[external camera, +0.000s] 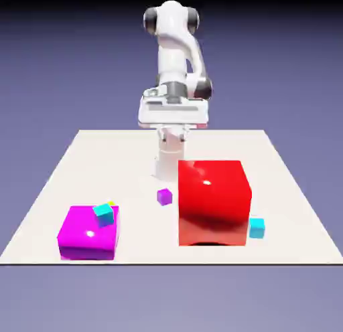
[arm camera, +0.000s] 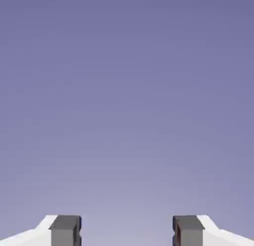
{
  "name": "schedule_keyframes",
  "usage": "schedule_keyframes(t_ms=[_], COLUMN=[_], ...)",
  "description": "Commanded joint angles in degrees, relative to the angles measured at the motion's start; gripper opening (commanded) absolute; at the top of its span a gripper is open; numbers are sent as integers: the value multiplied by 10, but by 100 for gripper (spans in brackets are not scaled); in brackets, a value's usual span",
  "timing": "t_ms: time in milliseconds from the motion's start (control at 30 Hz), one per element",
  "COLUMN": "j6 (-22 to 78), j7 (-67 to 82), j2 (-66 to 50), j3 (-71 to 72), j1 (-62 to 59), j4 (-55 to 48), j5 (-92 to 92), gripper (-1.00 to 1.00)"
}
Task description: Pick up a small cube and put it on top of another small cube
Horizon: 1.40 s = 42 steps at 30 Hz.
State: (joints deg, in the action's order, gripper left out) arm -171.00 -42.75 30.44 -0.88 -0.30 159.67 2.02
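- The big pink block (external camera: 88, 233) is at the near edge of the table (external camera: 281, 250), on the exterior view's left. A small blue cube (external camera: 103, 215) looks to be on top of it, turned a bit. If the arm bumps the block, that cube could slide off.
- The big red block (external camera: 213, 203) is also near the front. It is tall, so the hand could hit it if it comes down too far over to the exterior view's right.
- Another small blue cube (external camera: 256, 228) is just beside the red block, on the exterior view's right. A pushed red block could knock it away.
- A bit of something yellow (external camera: 111, 203) peeks out behind the pink block. Most of it is hidden, so it would be easy to bump.
- The small purple cube (external camera: 165, 197), the one to pick up, is on the table near the red block. It is tiny and turned, so a crooked grab could make it spin or pop out.
- The gripper (external camera: 173, 136) is farther back and up high. Its jaws are wide apart with nothing in them. The hand view shows only the plain backdrop (arm camera: 127, 101), so going down without tipping the hand first could miss the cube.
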Motion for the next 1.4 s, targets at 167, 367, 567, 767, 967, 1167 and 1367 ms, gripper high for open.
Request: schedule_keyframes(t_ms=[167, 367, 567, 767, 967, 1167, 1367], j6=[150, 299, 449, 598, 748, 830, 783], j7=[23, 47, 70, 93, 117, 127, 160], j2=[-121, -242, -363, -483, -604, -698, -738], j3=[-105, -209, -314, -419, -524, -523, -451], j1=[38, 76, 115, 153, 191, 249, 256], j4=[-30, -60, -89, -119, -149, -162, -129], j5=[77, 154, 231, 309, 386, 453, 535], gripper=[0, 0, 0, 0, 0, 0, -100])
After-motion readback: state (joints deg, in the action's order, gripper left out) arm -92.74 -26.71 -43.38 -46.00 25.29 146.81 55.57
